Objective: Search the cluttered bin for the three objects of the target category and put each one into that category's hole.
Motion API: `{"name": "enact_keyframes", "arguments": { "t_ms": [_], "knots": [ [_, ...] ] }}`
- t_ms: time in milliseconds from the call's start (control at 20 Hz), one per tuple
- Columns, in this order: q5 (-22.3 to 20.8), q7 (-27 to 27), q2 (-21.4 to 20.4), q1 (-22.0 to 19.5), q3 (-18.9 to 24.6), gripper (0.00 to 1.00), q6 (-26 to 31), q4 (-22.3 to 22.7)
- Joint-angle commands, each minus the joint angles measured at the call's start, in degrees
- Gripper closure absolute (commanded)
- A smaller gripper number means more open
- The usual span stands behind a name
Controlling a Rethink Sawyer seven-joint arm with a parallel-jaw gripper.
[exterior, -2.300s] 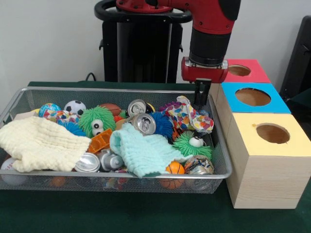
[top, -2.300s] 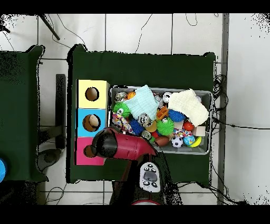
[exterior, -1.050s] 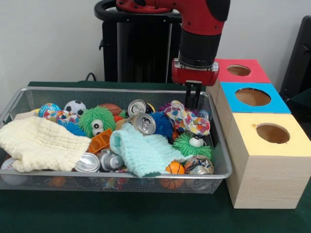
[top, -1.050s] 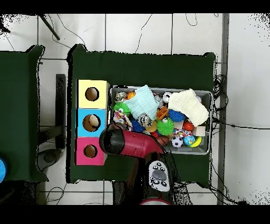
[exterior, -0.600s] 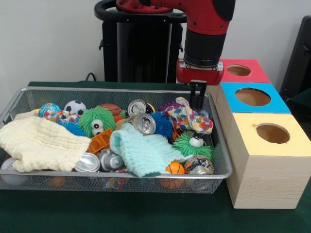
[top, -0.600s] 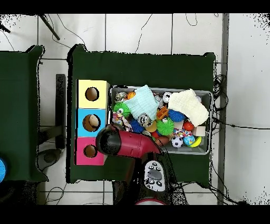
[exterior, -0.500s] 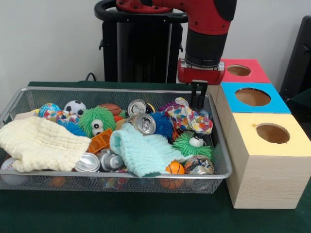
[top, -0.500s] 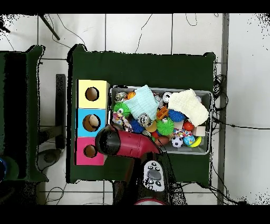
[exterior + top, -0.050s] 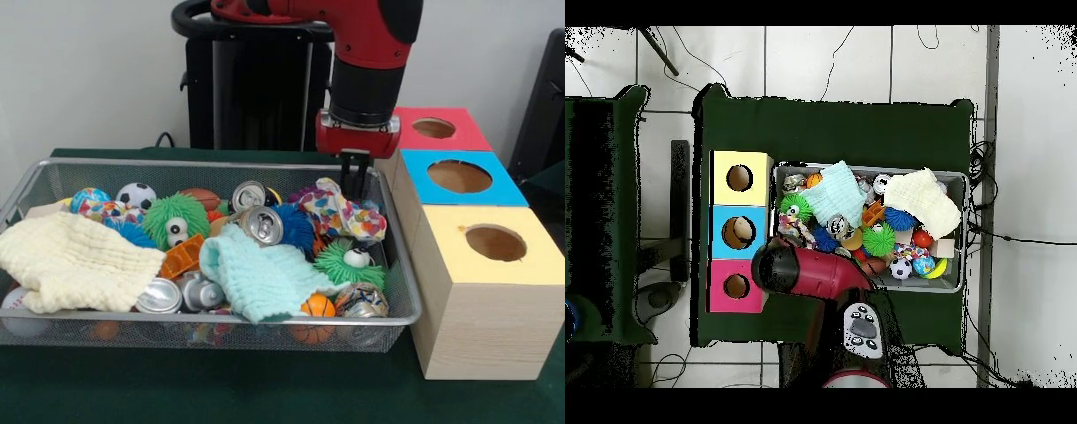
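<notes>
Looking from the near edge, I see the wire-mesh bin (image 9: 399, 291) packed with clutter: a mint cloth (image 9: 260, 276) at front centre, a cream cloth (image 9: 75, 261) at its 9 o'clock. Behind the mint cloth, at 1 o'clock, lies a heart-print cloth (image 9: 340, 212). My gripper (image 9: 355, 184) pinches that cloth's top, fingers pressed together. Yellow box (image 9: 490, 291), blue box (image 9: 459, 181) and red box (image 9: 439, 128) recede at 3 o'clock.

The boxes are showing red (image 9: 439, 129), blue (image 9: 459, 177) and yellow (image 9: 494, 244) tops over pale wood sides. A mint cloth (image 9: 258, 276) is lying at 3 o'clock of a cream cloth (image 9: 75, 261); another cloth (image 9: 342, 210) is carrying many-coloured hearts.
</notes>
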Motion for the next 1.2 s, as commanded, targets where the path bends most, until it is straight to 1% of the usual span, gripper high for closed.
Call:
{"name": "enact_keyframes", "arguments": {
  "t_ms": [50, 100, 150, 300, 550, 700, 950, 1200],
  "knots": [
    [-1.01, 8.02, 4.39, -4.53, 2.44, 1.0, -3.64, -1.61],
    [-1.06, 7.91, 4.79, -5.05, 2.65, 1.0, -3.86, -1.72],
    [-1.12, 7.6, 5.88, -5.67, 2.81, 1.0, -4.07, -2.67],
    [-1.36, 6.56, 7.46, -7.25, 3.1, 1.0, -3.65, -4.6],
    [-1.14, 5.46, 11.13, -8.43, 2.82, 1.0, -2.54, -9.75],
    [-0.88, 5.1, 12.76, -8.64, 2.49, 1.0, -1.39, -12.6],
    [-0.26, 5.15, 14.75, -7.41, 1.02, 1.0, 1.97, -17.94],
    [0.29, 5.85, 15.68, -6.84, 0.23, 1.0, 4.25, -20.88]
  ]
}}
